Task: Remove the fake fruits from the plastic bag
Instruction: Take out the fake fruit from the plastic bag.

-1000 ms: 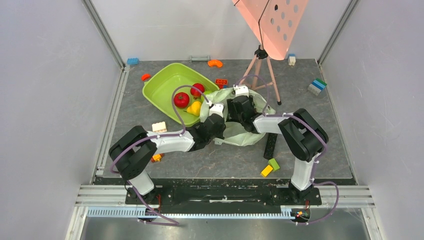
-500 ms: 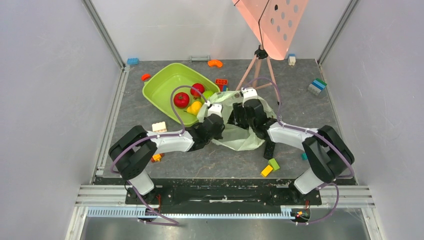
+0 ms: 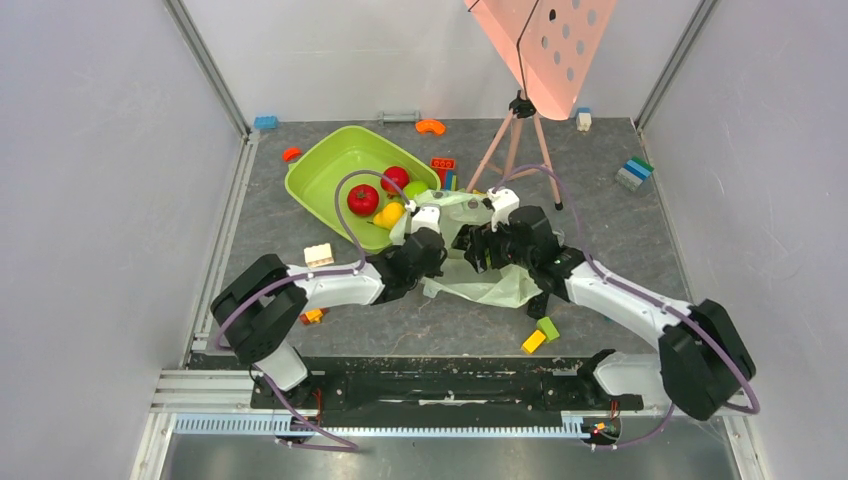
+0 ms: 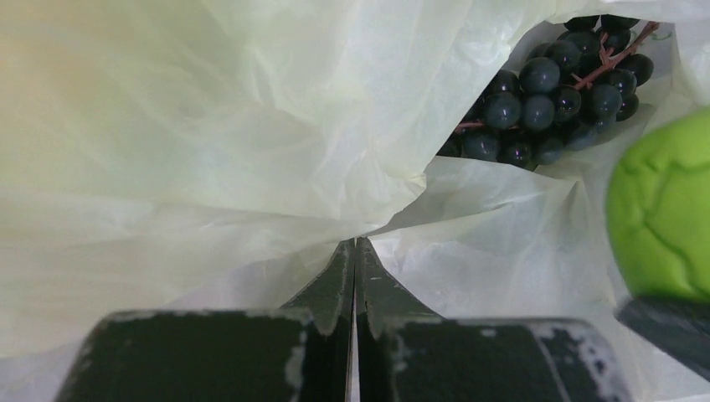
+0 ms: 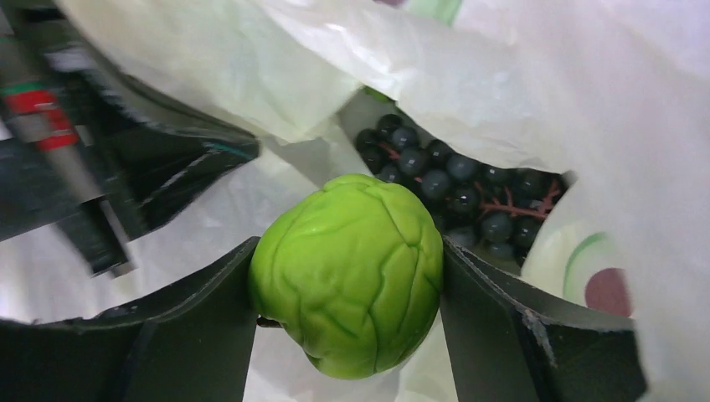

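- Pale-green translucent film of the plastic bag [image 4: 209,126] fills both wrist views. The left gripper [image 4: 355,251] is clamped tight on a fold of it at the bag mouth, holding the mouth open.
- The right gripper [image 5: 347,285] reaches inside the bag mouth and grips the round green fruit [image 5: 352,272], one finger pressed against each side.
- The black grape bunch [image 5: 456,197] lies deeper in the bag, just behind the green fruit, untouched.
- Any other fruit inside the bag cannot be identified.
- Status (judgement): late stage. The green fruit is grasped but not yet clear of the bag. The grape bunch and any hidden fruit remain to be removed.
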You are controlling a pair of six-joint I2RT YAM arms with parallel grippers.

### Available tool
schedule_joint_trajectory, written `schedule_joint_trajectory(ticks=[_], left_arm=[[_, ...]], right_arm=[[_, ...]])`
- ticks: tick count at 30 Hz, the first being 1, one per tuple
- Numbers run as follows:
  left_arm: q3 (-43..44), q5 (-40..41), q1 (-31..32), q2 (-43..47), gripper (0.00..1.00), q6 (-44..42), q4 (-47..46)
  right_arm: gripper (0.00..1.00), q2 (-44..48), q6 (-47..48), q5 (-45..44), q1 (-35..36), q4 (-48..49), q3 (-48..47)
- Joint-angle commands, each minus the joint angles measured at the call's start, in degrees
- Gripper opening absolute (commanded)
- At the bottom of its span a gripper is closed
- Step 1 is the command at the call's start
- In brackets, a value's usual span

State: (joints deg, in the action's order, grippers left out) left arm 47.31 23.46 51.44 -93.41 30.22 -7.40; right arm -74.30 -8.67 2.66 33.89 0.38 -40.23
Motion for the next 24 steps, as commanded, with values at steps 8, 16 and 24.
schedule_joint_trajectory(ticks=[8, 16, 24], left_arm=[[-4.13, -2.75, -0.30, 4.99, 0.02, 0.78, -3.57], [-11.04, -5.68, -0.17, 9.02, 0.02, 4.43, -7.59], [-15.98, -5.80, 0.49, 10.92, 0.02, 7.28, -7.90]], right_arm=[[0.53, 10.12, -3.98, 13.94, -0.10, -2.76, -5.48], [0.52, 7.24, -10.75, 21.51, -0.13, 3.21, -14.37], [0.51, -2.62, -17.86, 27.27, 0.35, 11.99, -23.00]])
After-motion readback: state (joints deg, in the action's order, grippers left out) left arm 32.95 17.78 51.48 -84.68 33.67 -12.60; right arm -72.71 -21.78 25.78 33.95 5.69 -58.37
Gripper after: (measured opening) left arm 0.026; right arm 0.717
